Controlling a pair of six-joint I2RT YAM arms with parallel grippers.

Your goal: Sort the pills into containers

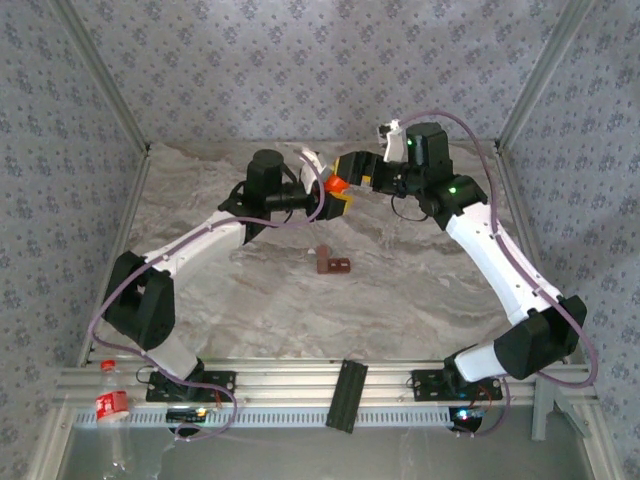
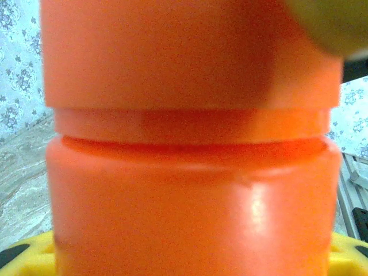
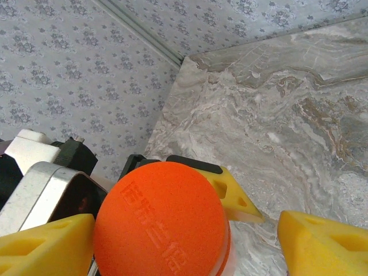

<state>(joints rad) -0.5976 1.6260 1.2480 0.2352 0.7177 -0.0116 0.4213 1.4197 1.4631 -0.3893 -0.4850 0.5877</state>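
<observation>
The containers (image 1: 335,265) look like two small, dark reddish-brown blocks in an L shape.

Bright, soft, even light; one close view blurred.
Overhead view sharp, with faint soft shadows on the marble bench (image 1: 420,290). Left wrist view out of focus, a pale glare patch on the orange bottle (image 2: 190,190). Right wrist view crisp on its cap (image 3: 161,224).

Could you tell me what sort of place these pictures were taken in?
Probably an enclosed robot test booth rather than a home: patterned walls close in a marble-look table, and a left arm and right arm are bolted to an aluminium rail at its near edge.
</observation>
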